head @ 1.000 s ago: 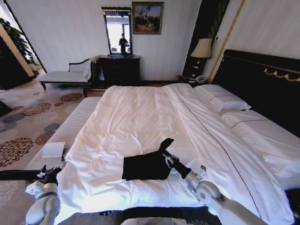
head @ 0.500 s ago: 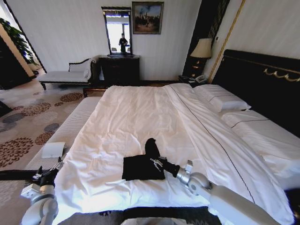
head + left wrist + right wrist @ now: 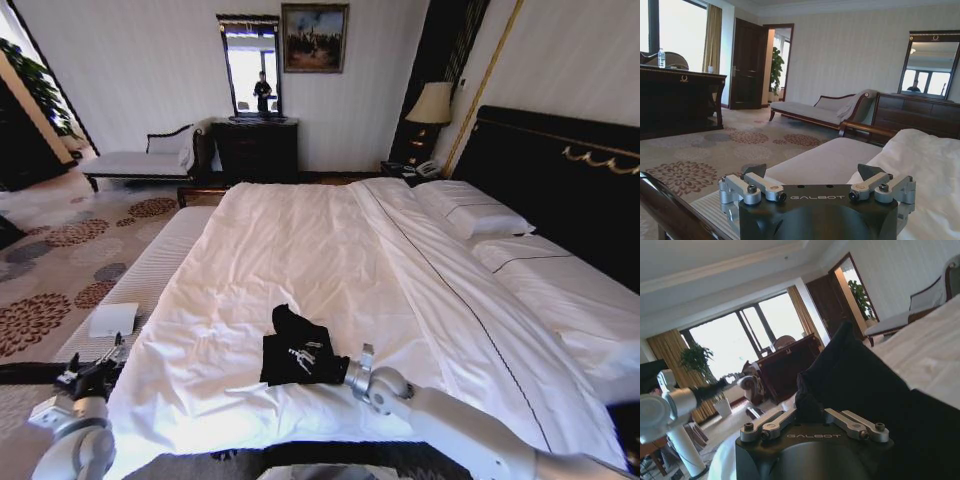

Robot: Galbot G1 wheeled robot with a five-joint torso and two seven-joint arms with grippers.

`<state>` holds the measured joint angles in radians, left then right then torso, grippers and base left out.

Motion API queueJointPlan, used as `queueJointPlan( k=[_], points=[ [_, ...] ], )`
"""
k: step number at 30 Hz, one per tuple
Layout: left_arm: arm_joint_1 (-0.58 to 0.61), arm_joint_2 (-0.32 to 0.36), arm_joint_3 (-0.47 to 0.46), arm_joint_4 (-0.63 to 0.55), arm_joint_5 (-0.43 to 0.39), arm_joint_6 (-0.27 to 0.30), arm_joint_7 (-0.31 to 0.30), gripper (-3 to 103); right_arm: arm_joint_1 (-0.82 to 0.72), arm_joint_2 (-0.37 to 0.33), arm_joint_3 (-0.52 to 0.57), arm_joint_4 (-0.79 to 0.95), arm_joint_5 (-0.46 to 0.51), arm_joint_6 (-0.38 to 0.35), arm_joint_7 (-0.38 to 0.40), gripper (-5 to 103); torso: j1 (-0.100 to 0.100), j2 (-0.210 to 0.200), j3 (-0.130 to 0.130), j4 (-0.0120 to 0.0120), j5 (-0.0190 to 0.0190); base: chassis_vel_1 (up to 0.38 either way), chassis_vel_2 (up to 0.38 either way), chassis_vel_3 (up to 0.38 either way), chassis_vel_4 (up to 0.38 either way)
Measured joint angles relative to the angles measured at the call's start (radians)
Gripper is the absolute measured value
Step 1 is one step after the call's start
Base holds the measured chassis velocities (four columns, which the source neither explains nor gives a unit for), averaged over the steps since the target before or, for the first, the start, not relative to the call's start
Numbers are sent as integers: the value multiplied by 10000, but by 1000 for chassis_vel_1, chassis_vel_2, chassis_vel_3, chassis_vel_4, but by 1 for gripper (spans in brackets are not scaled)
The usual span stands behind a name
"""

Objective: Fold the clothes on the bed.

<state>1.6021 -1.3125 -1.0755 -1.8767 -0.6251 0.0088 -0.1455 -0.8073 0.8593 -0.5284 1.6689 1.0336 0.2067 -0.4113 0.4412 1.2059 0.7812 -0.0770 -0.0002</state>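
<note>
The bed (image 3: 300, 250) has a white duvet spread smooth over it, white pillows (image 3: 470, 212) against a dark headboard (image 3: 560, 170), and fills most of the head view. Around it is a patterned carpet (image 3: 60, 270), a chaise (image 3: 140, 160) by the far wall, a dark dresser (image 3: 255, 148) under a mirror (image 3: 250, 65), and a lamp (image 3: 432, 103) at the bedside. A small white folded towel (image 3: 112, 320) lies on the bench at the bed's left edge.

The clothes (image 3: 295, 352), a black bundle, lie on the duvet near the close side of the bed, roughly at its middle. The bundle is partly folded, its long axis running across the bed, with one corner raised and pointing away from the headboard end.

The right gripper (image 3: 303, 354) reaches across over the black cloth, its jaws clamped on the fabric (image 3: 850, 375). The left gripper (image 3: 88, 375) is parked low off the bed's left edge, jaws apart (image 3: 815, 176).
</note>
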Motion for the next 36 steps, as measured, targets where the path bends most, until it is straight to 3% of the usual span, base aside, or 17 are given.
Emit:
queueJointPlan(
  k=[7,10,13,16,17,19,27,30,31,32,33,36],
  points=[
    [-93,-23,74,75,9,37,-21,100,-160,300,61,-403,-221,251,453,3,0,0,0,-1,1,0,0,0,0],
    [-159,-53,174,114,27,105,-45,100,-482,342,291,-219,-208,337,589,19,0,0,0,-1,2,0,0,0,0],
    [-180,-65,229,125,36,132,-50,100,-675,327,410,70,-113,379,634,24,0,0,0,-2,1,0,0,0,0],
    [-187,-138,337,153,96,144,-61,100,-952,279,597,742,179,431,681,40,-1,0,-1,-2,2,0,0,0,0],
    [-187,-138,337,153,96,144,-61,100,-952,279,597,742,179,431,681,40,-1,0,-1,-2,2,0,0,0,0],
    [-150,-193,419,127,152,137,-61,100,-1016,287,740,1034,413,430,841,51,0,0,0,-1,0,0,0,0,0],
    [-53,-363,722,-150,235,60,123,100,-1095,362,1503,1082,724,423,1443,73,0,0,0,-1,3,0,0,0,0],
    [87,-352,927,-376,-290,43,513,100,-1373,489,2662,856,700,419,2306,90,0,0,0,0,3,0,0,0,0],
    [123,-337,969,-411,-381,61,563,100,-1428,510,2838,824,655,417,2464,90,0,0,0,0,4,0,0,0,0],
    [359,-191,1267,-571,-610,158,748,100,-1698,616,3686,695,246,456,3487,98,0,0,0,-1,4,0,0,0,0],
    [359,-191,1267,-571,-610,158,748,100,-1698,616,3686,695,246,456,3487,98,0,0,0,-1,4,0,0,0,0],
    [726,17,1771,-740,-206,199,828,100,-2238,784,4948,597,-531,773,4660,100,0,-1,0,1,5,0,0,0,0]
  ],
)
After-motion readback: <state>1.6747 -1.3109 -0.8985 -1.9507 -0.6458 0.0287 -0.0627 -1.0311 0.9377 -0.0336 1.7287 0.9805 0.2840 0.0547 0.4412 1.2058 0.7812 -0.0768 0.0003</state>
